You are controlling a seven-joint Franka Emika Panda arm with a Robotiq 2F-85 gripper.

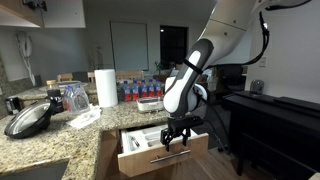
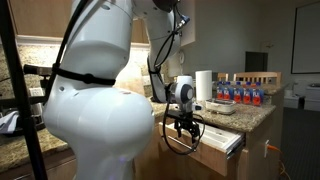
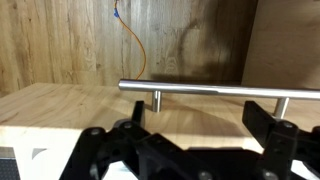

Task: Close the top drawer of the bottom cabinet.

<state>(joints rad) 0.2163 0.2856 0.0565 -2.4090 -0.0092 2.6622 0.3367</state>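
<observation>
Counter: running along the left of an exterior view, carrying a dark pan near its left edge and a paper towel roll toward its back edge.
Bottom cabinet: sitting under the counter's front corner.
Top drawer: standing pulled out just below the counter's front edge, right of that corner, leaving its white cutlery tray exposed.
Gripper: hovering over the drawer's outer end, spreading wide and holding nothing.
Step in hand: seeking contact with the drawer front, I judge; the drawer is not yet closed.
Doing it well: I would be pressing on the wood face or the bar handle near its middle. I would then be pushing straight toward the counter's edge, level and slow, so the drawer is not skewing.
Risk: dipping into the tray or snagging under the bar.
Wrist view alone: showing the silver bar crossing the wood front, the dark fingers well apart at the bottom, and an orange cable lying on the floor beyond. It is not showing whether anything is touching.
Exterior views alone: showing how far out the drawer is standing. The arm's white body is hiding much of the counter.
</observation>
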